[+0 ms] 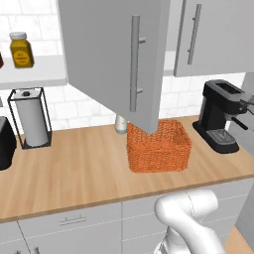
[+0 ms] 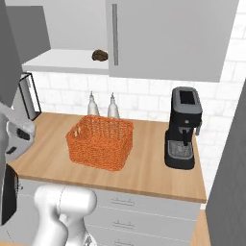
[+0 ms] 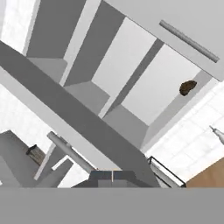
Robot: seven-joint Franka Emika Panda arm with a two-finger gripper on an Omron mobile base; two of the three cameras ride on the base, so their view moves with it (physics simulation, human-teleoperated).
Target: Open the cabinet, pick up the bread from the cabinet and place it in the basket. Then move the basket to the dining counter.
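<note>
Cabinet door [image 1: 114, 59], flat grey, stands swung open; round brown bread [image 2: 99, 55] on its shelf; woven orange basket [image 2: 100, 141] mid-worktop; gripper [image 3: 112, 176] fingers pressed together, empty.

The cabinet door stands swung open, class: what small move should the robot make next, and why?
Probably open the end effector and back off the door edge, then reach for the bread. The cabinet door stands wide open, the bread lies bare on the shelf, and the basket below is empty, so opening looks finished.

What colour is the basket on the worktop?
Orange, woven mesh walls; the basket shows best in the right base view.
</note>
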